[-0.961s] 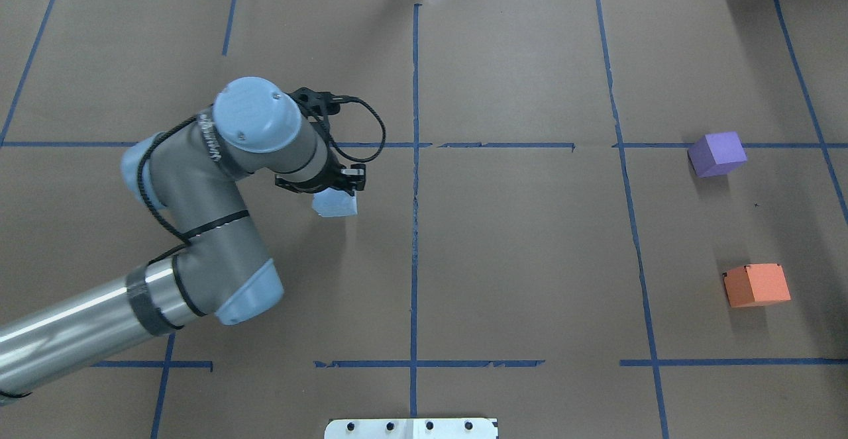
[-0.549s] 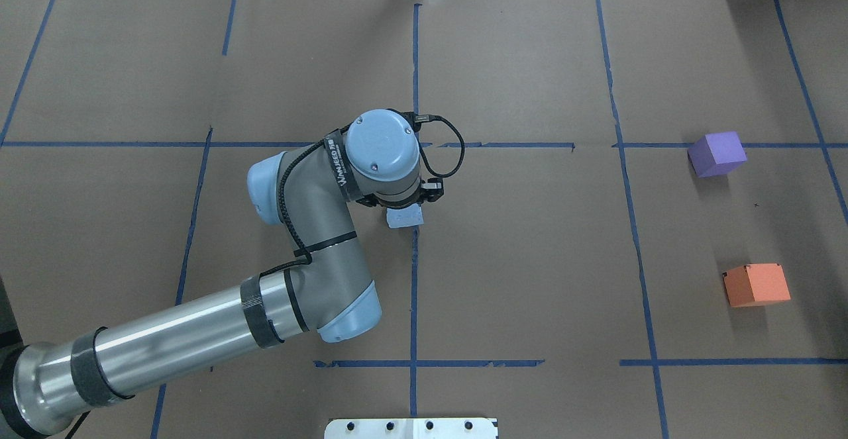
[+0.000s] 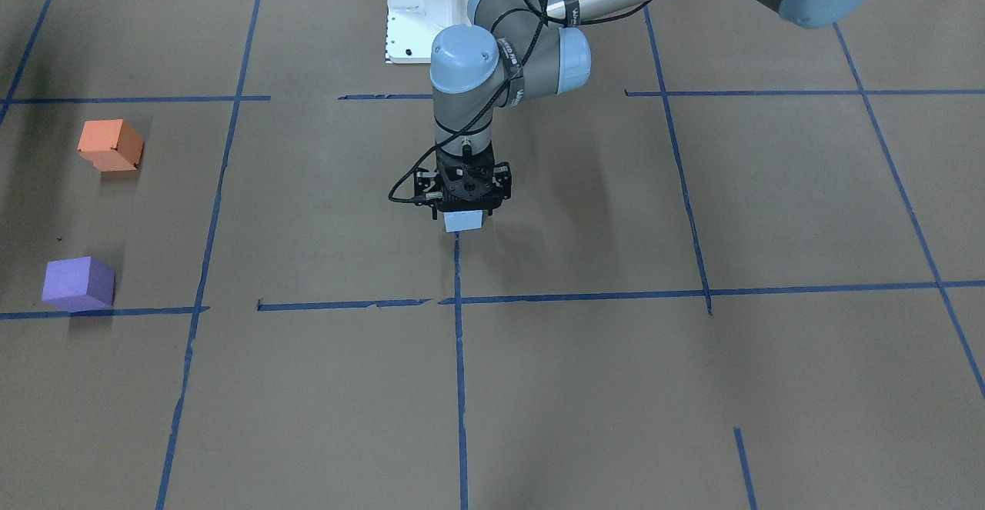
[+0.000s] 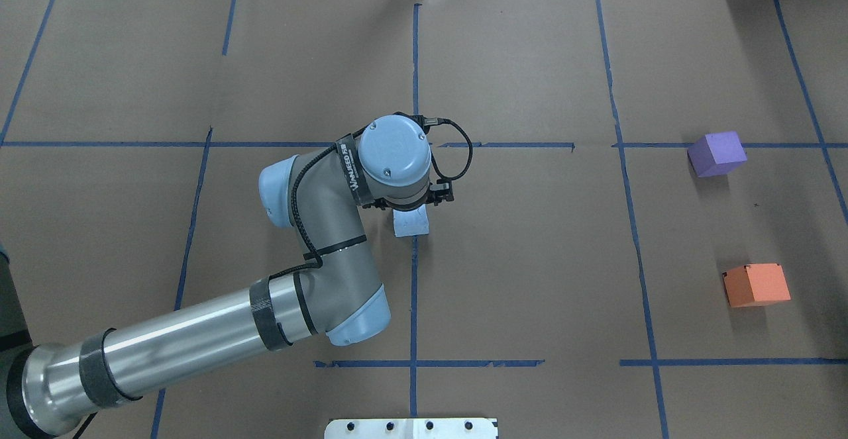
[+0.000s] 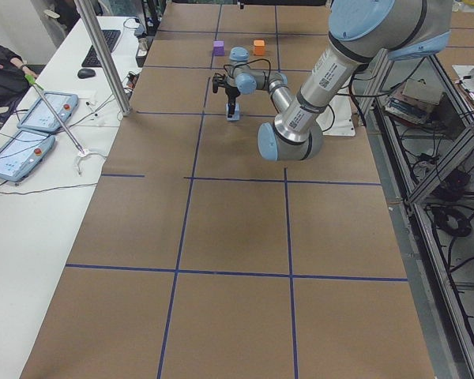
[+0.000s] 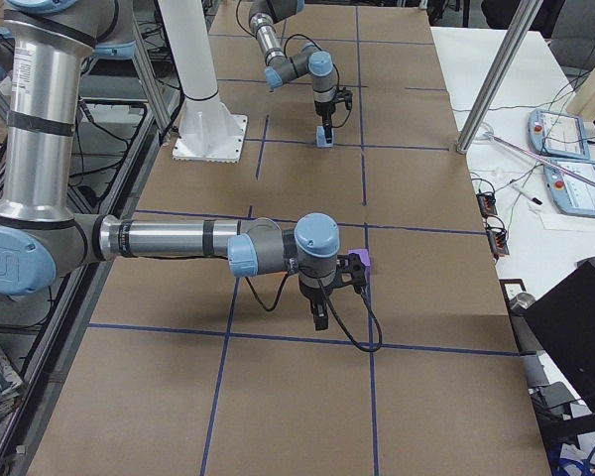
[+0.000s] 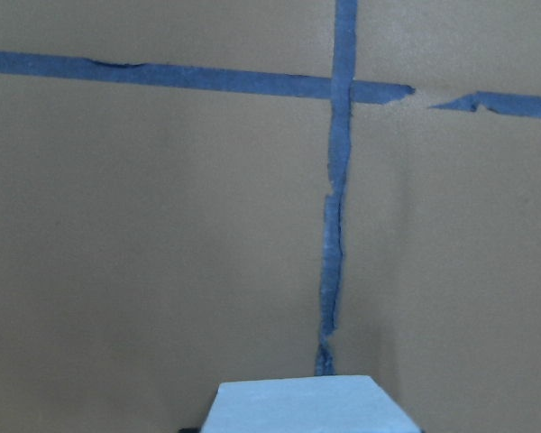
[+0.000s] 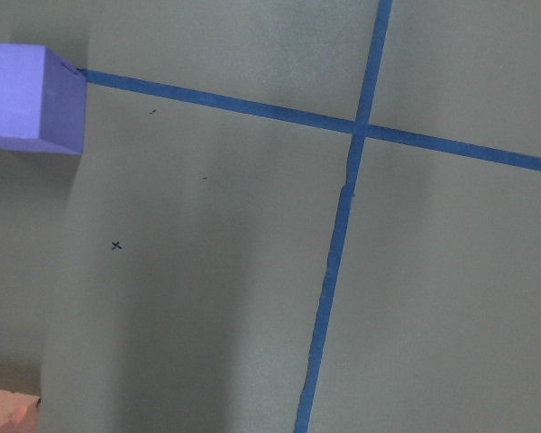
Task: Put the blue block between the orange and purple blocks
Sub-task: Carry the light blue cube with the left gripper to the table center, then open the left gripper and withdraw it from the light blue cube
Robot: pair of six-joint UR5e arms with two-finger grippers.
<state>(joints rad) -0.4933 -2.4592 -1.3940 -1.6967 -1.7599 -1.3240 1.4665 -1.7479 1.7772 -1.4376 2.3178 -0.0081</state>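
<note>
My left gripper [image 4: 411, 216] is opening to release the light blue block [image 4: 411, 224] low over the centre tape line; I cannot tell if it touches the table. The block also shows in the front view [image 3: 463, 221] and at the bottom of the left wrist view [image 7: 302, 408]. The purple block [image 4: 717, 153] and the orange block [image 4: 756, 285] sit far to the right, with a bare gap between them. The right wrist view shows the purple block [image 8: 22, 99] and a corner of the orange block [image 8: 4, 410]. My right gripper [image 6: 319, 315] shows only in the exterior right view, next to the purple block; I cannot tell its state.
Brown paper with a blue tape grid [image 4: 414, 260] covers the table. A white base plate [image 4: 411, 428] sits at the near edge. A side table with tablets [image 5: 31, 126] stands beyond the far edge.
My left arm has carried the blue block to the right, from the left part of the table to the centre tape line. The purple and orange blocks have not moved.
</note>
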